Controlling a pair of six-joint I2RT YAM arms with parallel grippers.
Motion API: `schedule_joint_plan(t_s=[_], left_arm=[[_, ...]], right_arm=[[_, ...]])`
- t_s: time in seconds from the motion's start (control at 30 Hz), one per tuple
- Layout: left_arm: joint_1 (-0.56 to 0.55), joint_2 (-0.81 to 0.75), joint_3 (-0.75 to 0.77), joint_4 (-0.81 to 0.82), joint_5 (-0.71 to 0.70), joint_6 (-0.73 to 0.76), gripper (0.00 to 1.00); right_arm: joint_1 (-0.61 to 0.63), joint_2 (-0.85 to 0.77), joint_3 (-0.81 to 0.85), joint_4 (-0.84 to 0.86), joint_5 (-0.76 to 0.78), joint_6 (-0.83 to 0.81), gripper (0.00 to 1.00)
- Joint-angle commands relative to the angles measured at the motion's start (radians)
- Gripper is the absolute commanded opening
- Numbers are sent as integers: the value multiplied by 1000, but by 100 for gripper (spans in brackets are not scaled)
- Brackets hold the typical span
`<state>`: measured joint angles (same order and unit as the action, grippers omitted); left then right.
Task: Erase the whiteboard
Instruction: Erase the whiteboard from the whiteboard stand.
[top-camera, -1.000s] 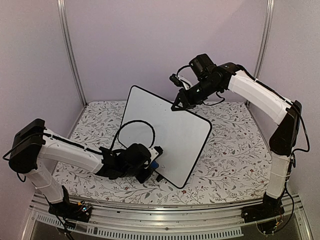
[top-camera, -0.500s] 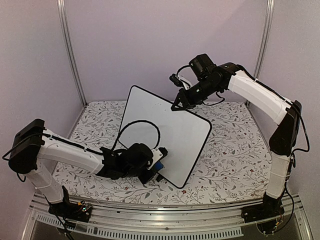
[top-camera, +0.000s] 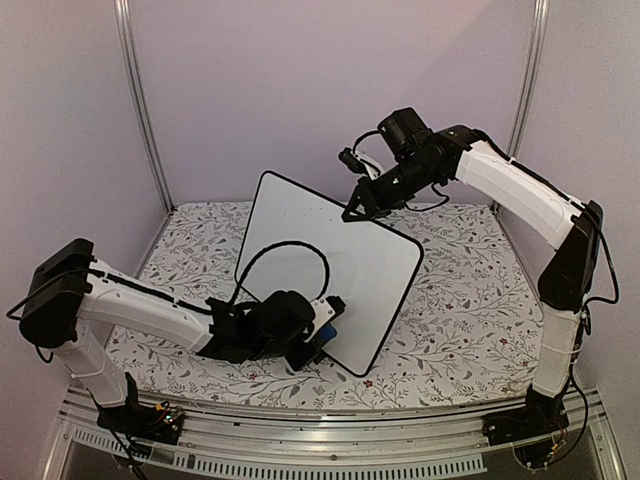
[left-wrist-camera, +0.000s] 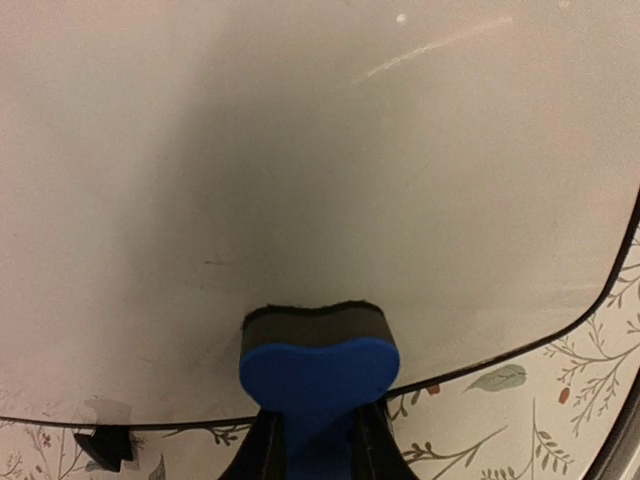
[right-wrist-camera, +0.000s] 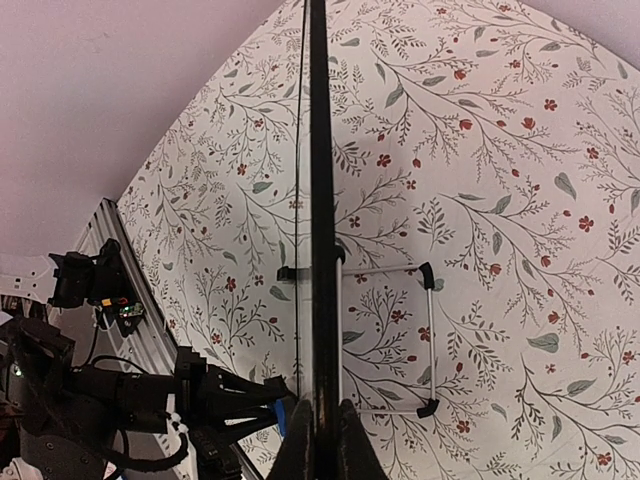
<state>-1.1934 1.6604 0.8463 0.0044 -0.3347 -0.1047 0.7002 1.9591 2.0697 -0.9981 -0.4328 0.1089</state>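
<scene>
The whiteboard (top-camera: 330, 265) stands tilted on the floral table, white with a thin black rim; its face looks blank. My right gripper (top-camera: 356, 211) is shut on its top edge and holds it up; in the right wrist view the rim (right-wrist-camera: 320, 200) runs edge-on between the fingers. My left gripper (top-camera: 326, 325) is shut on a blue eraser (left-wrist-camera: 318, 365) whose dark felt presses on the board's lower part near the bottom rim (left-wrist-camera: 560, 325). The eraser also shows in the top view (top-camera: 329, 326). The board (left-wrist-camera: 320, 150) fills the left wrist view.
A wire stand (right-wrist-camera: 400, 340) with black feet props the board from behind. A black cable (top-camera: 285, 250) loops from the left arm in front of the board. The floral table cover (top-camera: 460, 310) spreads around; metal posts and purple walls enclose it.
My left gripper has slid the eraser to the right along the board's lower part. The right arm and the board have not moved.
</scene>
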Motion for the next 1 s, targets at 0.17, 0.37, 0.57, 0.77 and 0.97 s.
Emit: schedule_joint_plan(t_s=[0.17, 0.37, 0.57, 0.77, 0.97], left_arm=[[85, 17, -69, -65, -71, -87, 0], [92, 44, -56, -60, -46, -81, 0], [56, -1, -46, -3, 4, -24, 0], [18, -29, -27, 16, 7, 32, 0], [-13, -16, -17, 7, 11, 58, 0]], right_arm=[[32, 38, -5, -63, -3, -21, 0], [32, 41, -3, -62, -4, -21, 0], [31, 38, -5, -63, -1, -20, 0], [31, 38, -3, -62, -2, -20, 0], [31, 40, -3, -63, -3, -21, 0]])
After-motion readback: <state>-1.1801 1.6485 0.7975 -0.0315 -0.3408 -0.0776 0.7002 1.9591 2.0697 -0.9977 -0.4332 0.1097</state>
